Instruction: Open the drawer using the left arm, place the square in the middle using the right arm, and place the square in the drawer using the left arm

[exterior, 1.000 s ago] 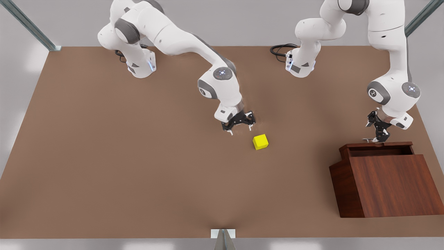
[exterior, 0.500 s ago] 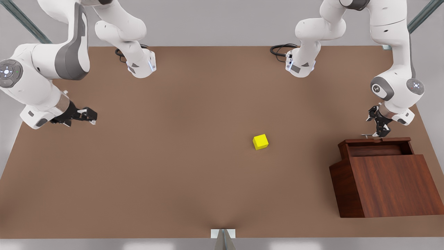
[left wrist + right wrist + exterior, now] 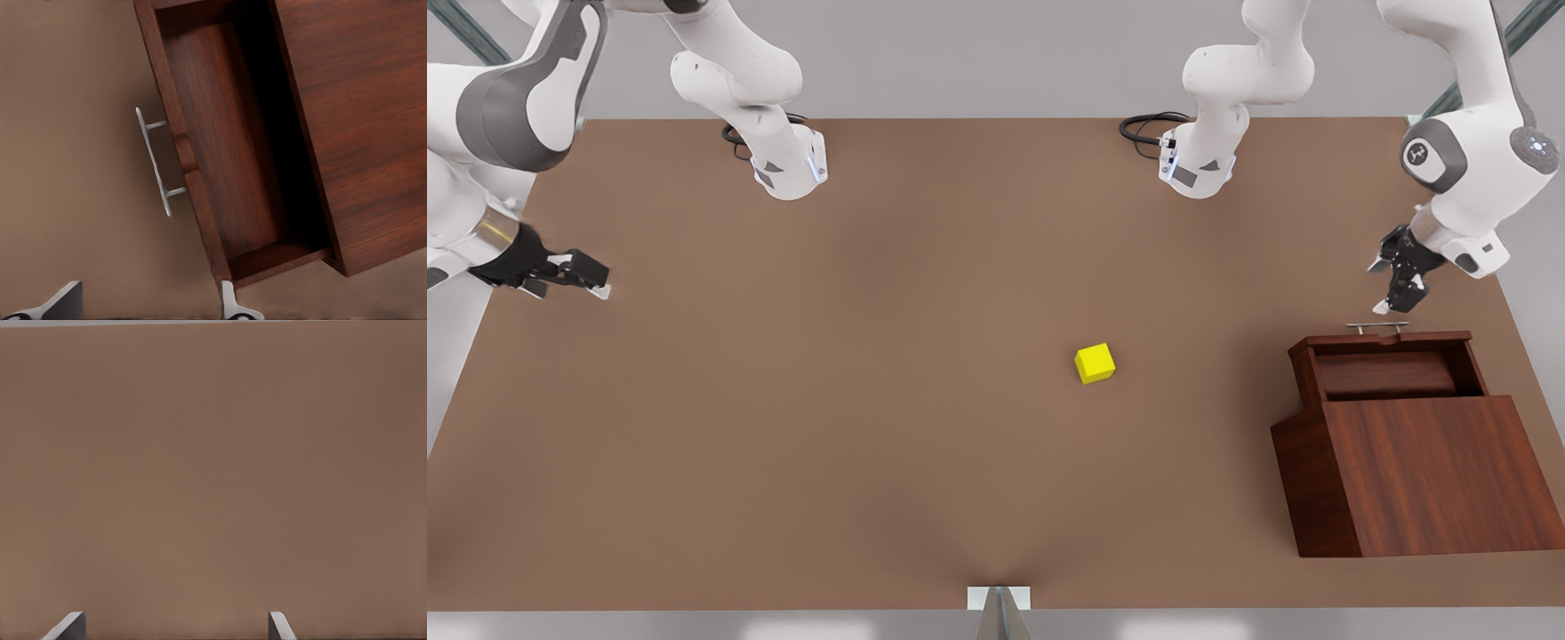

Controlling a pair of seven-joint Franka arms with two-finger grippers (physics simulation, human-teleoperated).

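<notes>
The drawer (image 3: 1387, 373) stands pulled out; the left pincer (image 3: 1398, 277) hangs spread just above its handle (image 3: 1376, 326). The cube (image 3: 1095, 363) sits mid-table (image 3: 871, 400), well apart. The right pincer (image 3: 560, 271), spread, waits at the far edge. My worry: a skewed grab nudges the cube aside, or the swing back clips the handle.

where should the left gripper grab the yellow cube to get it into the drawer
Come straight down on the cube and pinch two opposite vertical faces. It sits flat on the table, slightly turned, with bare space all round, so turn the wrist to match its sides. The left gripper, open above the drawer handle, looks wide enough.
</notes>
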